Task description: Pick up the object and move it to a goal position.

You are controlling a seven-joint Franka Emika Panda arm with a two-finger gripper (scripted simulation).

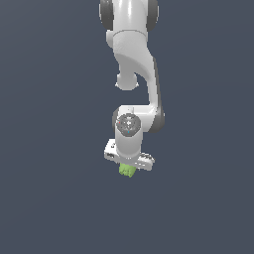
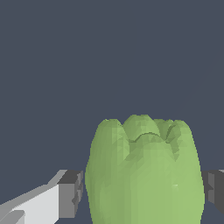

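You have the light-green lumpy object (image 1: 127, 170) sitting between the fingers of the white gripper (image 1: 128, 167), directly under the Panda arm (image 1: 135, 59) near the middle of the exterior view. In the wrist view the object (image 2: 144, 175) fills the space between the two grey finger pads (image 2: 71, 192), and both pads look to be touching its sides, so the gripper reads as pinched onto the object rather than spread; whether the grip is firm you cannot tell. No goal marker shows in either view, and against the plain dark floor (image 1: 49, 198) it is hard to judge whether the object is already lifted. To carry it well, keep the pinch steady and move the arm smoothly without sudden turns, since the bumpy, rounded surface gives the flat pads little to bite and the blob could rotate or slip. Keep the wrist vertical, and watch that the object stays centred between the pads.
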